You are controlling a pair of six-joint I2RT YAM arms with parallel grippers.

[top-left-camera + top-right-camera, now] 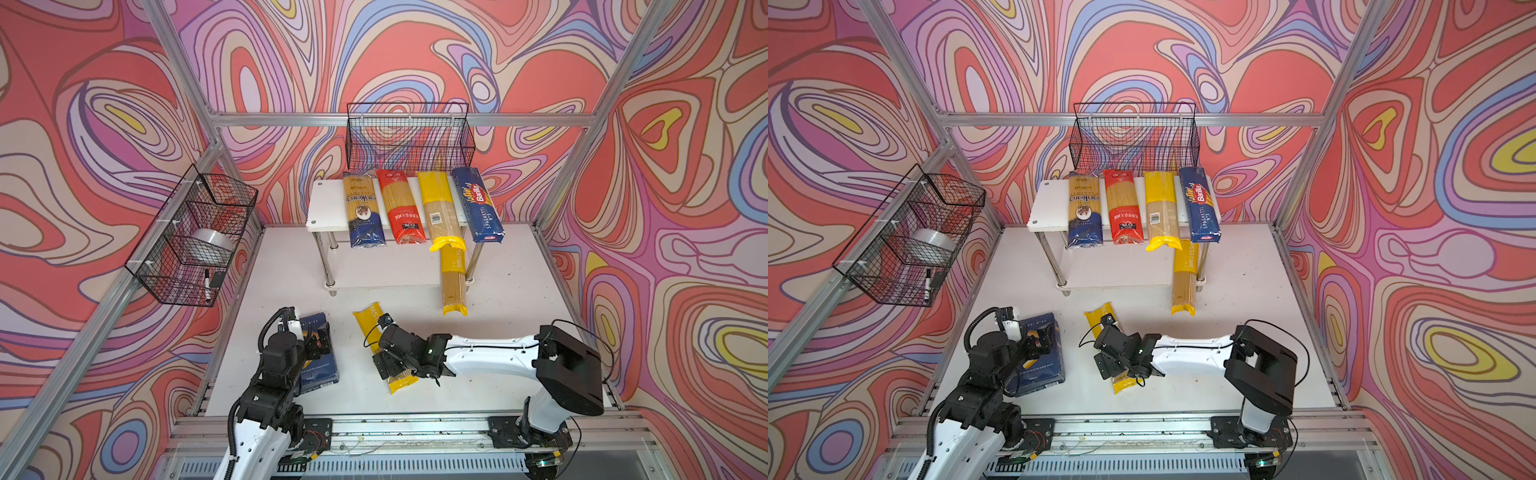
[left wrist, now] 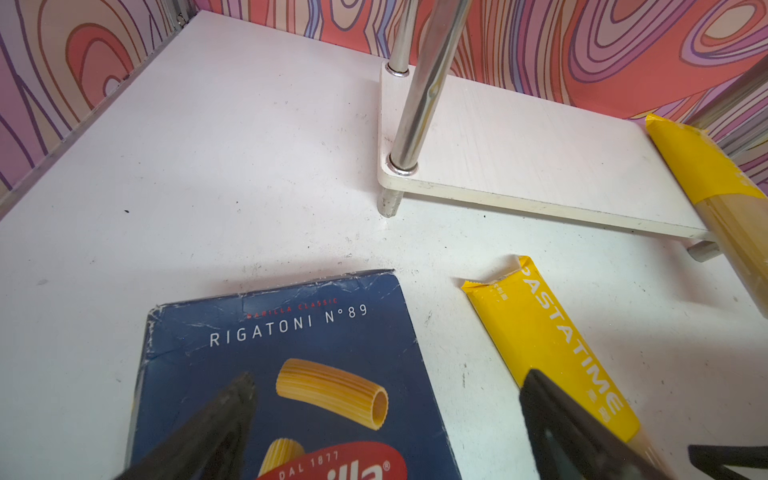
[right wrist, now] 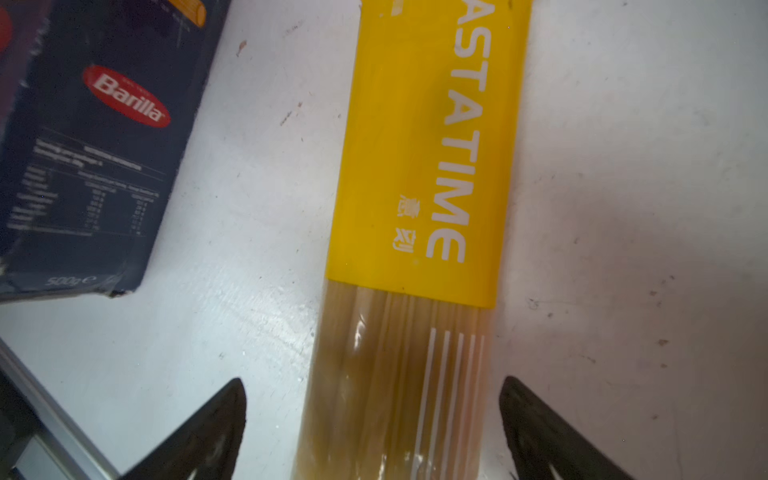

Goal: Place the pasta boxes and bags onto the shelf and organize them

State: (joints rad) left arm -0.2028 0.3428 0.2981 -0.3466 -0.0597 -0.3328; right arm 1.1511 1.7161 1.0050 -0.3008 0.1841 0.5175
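Top tier of shelf is loaded with four items side by side, all overhanging the front edge. Left to right in both top views: navy bag, red bag, top yellow bag, spaghetti box.

Lower-tier yellow bag: far end is rested on the lower tier at its right end, near end sticks out past the tier's front edge, clear of the worktop.

Flat yellow bag is laid diagonally on the worktop in front of the shelf, PASTATIME print up. Right end effector is positioned over the bag's clear middle with its jaws spread. One finger is seen on each side of the bag, with worktop visible in both gaps. Nothing is gripped.

Rigatoni box is laid flat on the worktop, left of the flat yellow bag and apart from it. Left end effector is held above the box, spread wide and holding nothing. In the wrist view one finger is seen over the box face, the other over the flat yellow bag's edge. The fingers are clear of the box.

Back basket is hung above the shelf. Side basket is hung on the left frame, with a tape roll and marker seen inside.
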